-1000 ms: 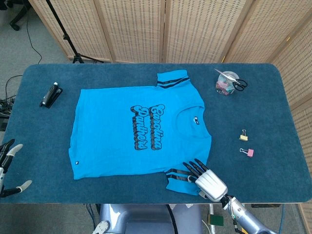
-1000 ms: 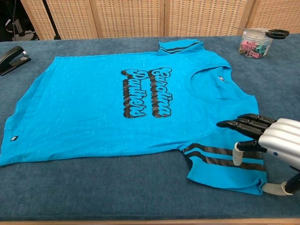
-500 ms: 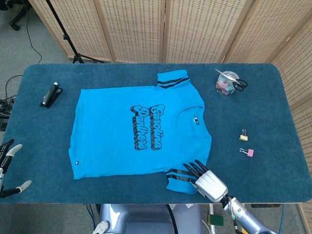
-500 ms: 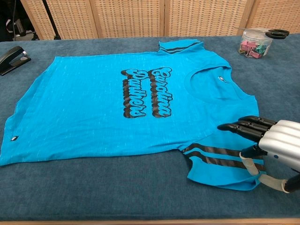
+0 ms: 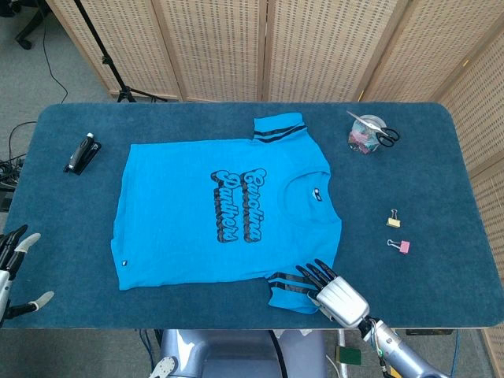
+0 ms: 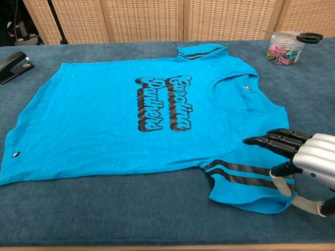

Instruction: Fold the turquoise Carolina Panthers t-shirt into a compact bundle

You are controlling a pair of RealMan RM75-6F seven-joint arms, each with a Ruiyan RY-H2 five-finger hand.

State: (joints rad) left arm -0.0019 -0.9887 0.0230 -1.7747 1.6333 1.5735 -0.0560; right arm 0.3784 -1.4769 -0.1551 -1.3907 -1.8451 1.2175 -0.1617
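The turquoise t-shirt (image 5: 220, 213) lies flat and face up on the blue table, its black lettering (image 6: 162, 102) showing and its collar toward the right. The near striped sleeve (image 6: 241, 180) reaches toward the front edge. My right hand (image 6: 309, 157) pinches that sleeve's outer end (image 5: 287, 291): its dark fingers (image 6: 272, 139) stretch out above the cloth while the thumb meets the index fingertip at the sleeve's edge. The sleeve's corner is slightly lifted there. My left hand (image 5: 12, 272) hangs off the table's front left corner, fingers apart and holding nothing; the chest view does not show it.
A black stapler (image 5: 83, 152) lies at the far left. A clear jar of clips (image 5: 362, 138) with scissors (image 5: 382, 132) on top stands at the back right. A yellow binder clip (image 5: 393, 221) and a pink one (image 5: 402, 246) lie right of the shirt.
My right hand's index finger has moved from on top of the sleeve to its outer edge, closing on the thumb, and the sleeve's corner has drawn in and curled. The left hand has barely moved.
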